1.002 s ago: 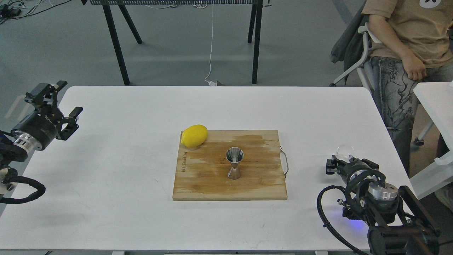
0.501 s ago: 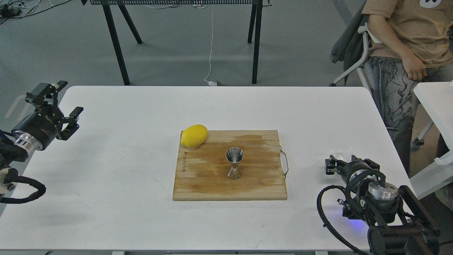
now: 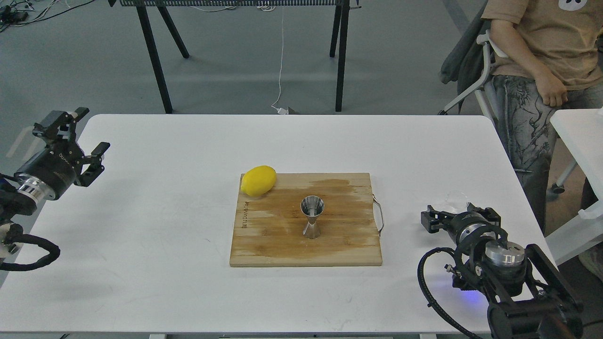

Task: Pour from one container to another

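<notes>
The shiny steel jigger [image 3: 312,216] stands upright in the middle of the wooden cutting board [image 3: 282,240]. The small clear glass cup [image 3: 456,198] is faint against the white table near its right edge. It sits just beyond my right gripper [image 3: 458,213], between the spread fingers. That gripper is open, its fingers [image 3: 427,219] wide apart and low over the table. Whether they still touch the glass is unclear. My left gripper [image 3: 92,129] hovers open over the table's far left edge, holding nothing.
A yellow lemon [image 3: 258,180] lies on the board's back left corner. The board has a metal handle [image 3: 379,216] on its right side. A seated person [image 3: 541,70] is beyond the table's right corner. A second white table [image 3: 579,141] stands at the right.
My right gripper's fingers have spread apart and the gripper has shifted slightly left. The glass cup now sits a little lower. The left arm has barely moved.
</notes>
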Controlling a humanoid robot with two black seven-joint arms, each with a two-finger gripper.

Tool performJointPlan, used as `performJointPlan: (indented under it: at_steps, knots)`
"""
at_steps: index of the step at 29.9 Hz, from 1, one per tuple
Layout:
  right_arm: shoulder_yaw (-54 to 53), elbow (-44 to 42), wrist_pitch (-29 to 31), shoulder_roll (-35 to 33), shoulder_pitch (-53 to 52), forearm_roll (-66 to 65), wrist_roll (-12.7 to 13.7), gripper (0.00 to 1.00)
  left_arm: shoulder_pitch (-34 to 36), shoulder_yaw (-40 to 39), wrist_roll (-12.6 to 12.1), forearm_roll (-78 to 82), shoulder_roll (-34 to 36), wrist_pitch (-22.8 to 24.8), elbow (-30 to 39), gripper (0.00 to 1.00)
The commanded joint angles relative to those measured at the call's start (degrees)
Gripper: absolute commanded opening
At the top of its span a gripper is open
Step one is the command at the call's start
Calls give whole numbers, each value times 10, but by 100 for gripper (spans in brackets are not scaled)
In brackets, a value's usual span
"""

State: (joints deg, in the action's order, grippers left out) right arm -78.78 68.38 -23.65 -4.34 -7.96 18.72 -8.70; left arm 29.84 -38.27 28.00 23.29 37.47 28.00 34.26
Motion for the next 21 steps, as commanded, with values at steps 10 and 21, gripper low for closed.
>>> performJointPlan:
  at_steps: [10,21]
  knots:
    - [-15,113,-37,-58,26,-1,1,97,0,0,0,0,-2,0,-7,95]
    - [17,61,298,-189,-63,-70,68,99,1,0,0,-1,-8,0,-7,96]
